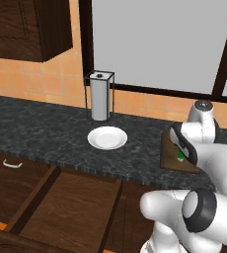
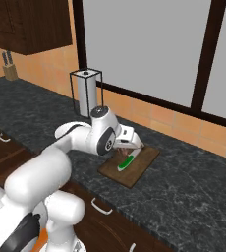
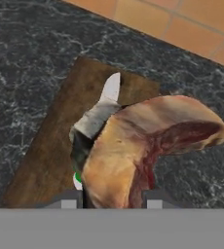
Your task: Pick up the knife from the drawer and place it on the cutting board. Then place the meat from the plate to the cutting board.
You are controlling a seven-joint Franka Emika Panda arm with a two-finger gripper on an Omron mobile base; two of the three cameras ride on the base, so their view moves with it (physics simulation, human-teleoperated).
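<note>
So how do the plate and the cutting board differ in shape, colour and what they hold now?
The plate is round and white; the cutting board is rectangular and dark-brown wood. The plate lies bare beside the paper towel holder, while the cutting board carries the knife. The pincer holds the meat above the cutting board, not above the plate. Both rest flat on the dark counter.
</note>
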